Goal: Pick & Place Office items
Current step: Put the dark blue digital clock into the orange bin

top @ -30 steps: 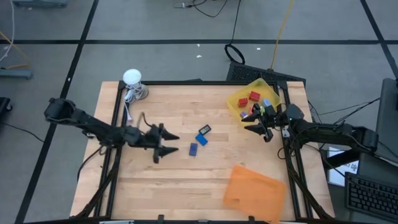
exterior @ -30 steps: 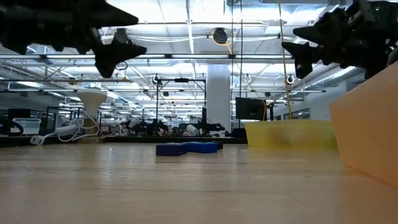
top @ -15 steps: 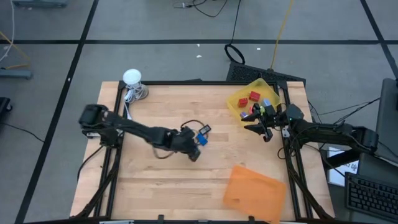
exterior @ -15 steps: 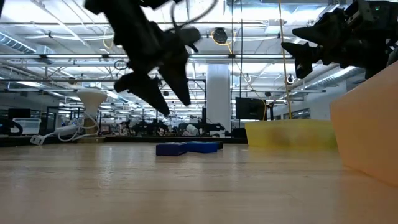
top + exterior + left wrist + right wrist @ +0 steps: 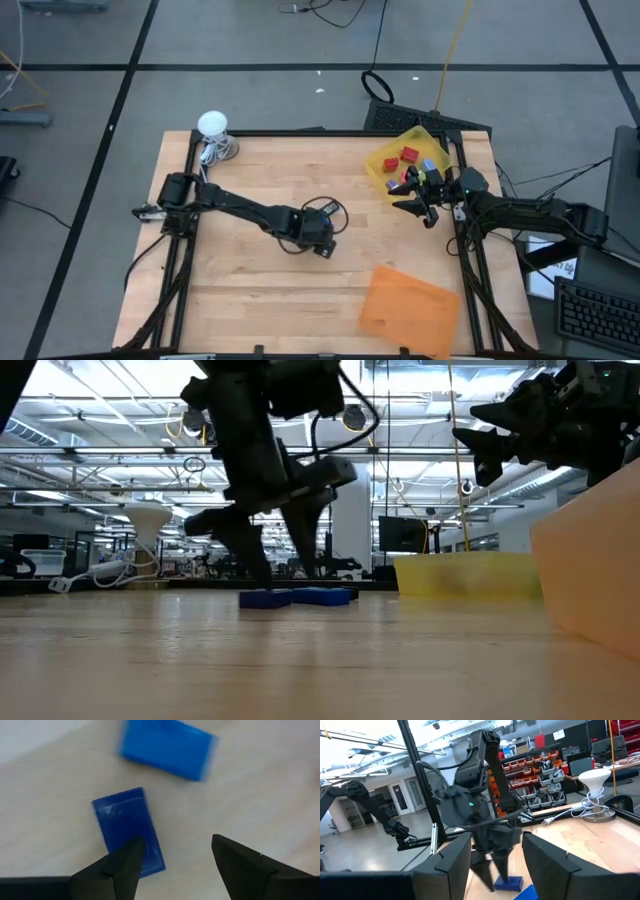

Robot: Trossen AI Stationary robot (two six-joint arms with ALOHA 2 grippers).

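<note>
Left gripper [image 5: 172, 865] low over table centre, jaws apart, nothing held — dark blue block [image 5: 128, 829] under one fingertip, lighter blue block [image 5: 167, 749] just beyond. Shift sideways to straddle, then close. Right gripper [image 5: 412, 197] waits by yellow tray [image 5: 385, 170], part-open, empty.

the overhead view was evenly lit, the bench [image 5: 250, 290] pale and matte with only soft, short shadows under the arms. in the low view rows of ceiling lights [image 5: 300, 400] burned bright behind the arms, which showed as black silhouettes; the near bench surface and the orange tray [image 5: 590, 560] were out of focus. in the left wrist view the dark blue block [image 5: 128, 830] was fairly crisp, the lighter blue block [image 5: 167, 749] smeared by motion blur. the right wrist view was bright, its background hazy.
</note>
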